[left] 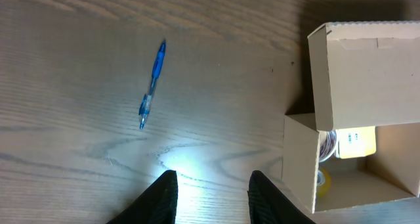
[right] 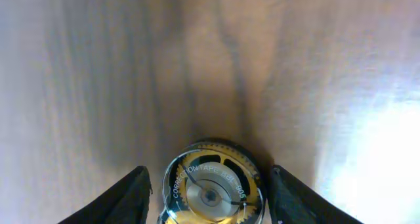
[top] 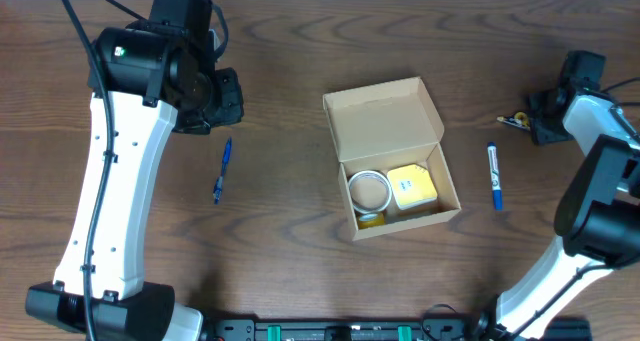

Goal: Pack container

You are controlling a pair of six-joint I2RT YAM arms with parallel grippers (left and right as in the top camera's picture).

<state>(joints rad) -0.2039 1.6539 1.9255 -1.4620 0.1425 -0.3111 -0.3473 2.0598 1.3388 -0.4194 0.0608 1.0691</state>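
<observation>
The container (top: 385, 116) is a tan cardboard box at mid-table with its flap lid standing open; a white tape roll (top: 368, 191), a yellow pack (top: 412, 186) and a yellow roll (top: 371, 219) lie inside. My right gripper (top: 537, 121) is at the far right, low over a round correction tape dispenser (right: 213, 184). In the right wrist view its fingers (right: 134, 191) flank the dispenser with a narrow gap on each side. My left gripper (top: 222, 99) hangs open above bare table (left: 213, 178), left of the container (left: 298, 152), holding nothing.
A blue pen (top: 221, 171) lies left of the box, also in the left wrist view (left: 151, 84). A blue marker (top: 494, 176) lies right of the box. Wood table all around; its far edge runs just behind both arms.
</observation>
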